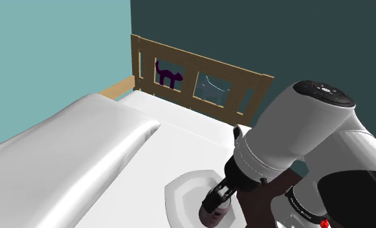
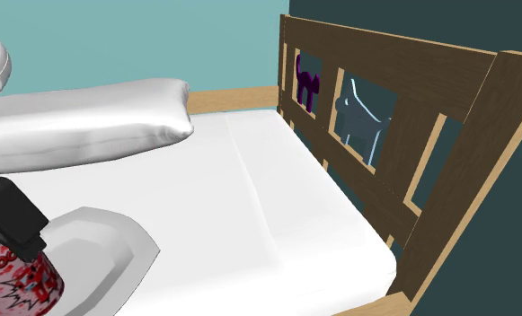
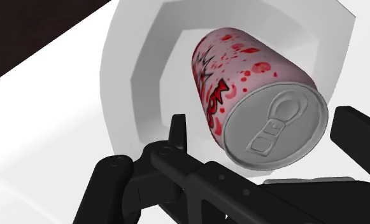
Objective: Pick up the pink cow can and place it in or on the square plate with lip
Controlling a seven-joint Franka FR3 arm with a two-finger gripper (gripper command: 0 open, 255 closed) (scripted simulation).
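The pink can (image 3: 253, 95), white-pink with red splotches and a grey pull-tab lid, stands on the white square plate with lip (image 3: 145, 57). My black gripper (image 3: 266, 130) is right over the can's top and open. One finger (image 3: 177, 127) stands a little off the can's side and the other finger (image 3: 358, 133) is close by the lid's rim. From the shoulder view the gripper (image 1: 217, 197) hangs over the can (image 1: 215, 214) on the plate (image 1: 186, 188). The second exterior view has the can (image 2: 21, 283) at the plate's (image 2: 101, 238) near corner.
The plate lies on a white bed (image 2: 250, 197). A bulky white pillow (image 1: 70, 149) lies along the shoulder view's left. A wooden headboard (image 1: 199, 81) with a purple cat (image 1: 167, 76) and a pale dog cut-out closes the far end. The bed's edge drops off close to the plate.
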